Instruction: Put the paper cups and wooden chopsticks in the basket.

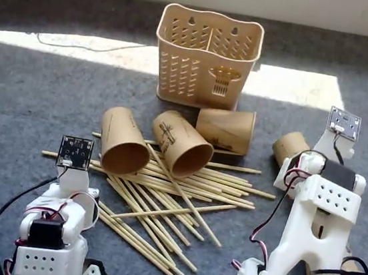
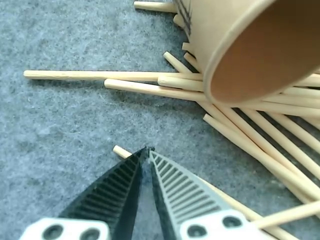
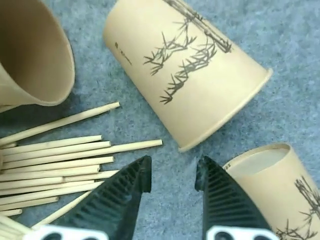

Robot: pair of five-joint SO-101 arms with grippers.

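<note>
A tan slotted basket (image 1: 207, 56) stands upright at the back of the grey carpet. Several paper cups lie on their sides in front of it: two (image 1: 123, 140) (image 1: 180, 142) rest on the pile of wooden chopsticks (image 1: 176, 197), one (image 1: 225, 130) lies by the basket, one (image 1: 290, 147) by the right arm (image 1: 315, 214). My left gripper (image 2: 148, 150) is shut with nothing in it, its tips just over one chopstick's end (image 2: 120, 151), near a cup's mouth (image 2: 255, 60). My right gripper (image 3: 172, 172) is open above bare carpet between a bamboo-printed cup (image 3: 190, 70), another cup (image 3: 270, 180) and chopstick tips (image 3: 60, 160).
The left arm (image 1: 58, 229) stands at the front left, beside the chopstick pile. A thin cable (image 1: 81, 46) lies on the sunlit strip behind. Open carpet lies left of the cups and around the basket.
</note>
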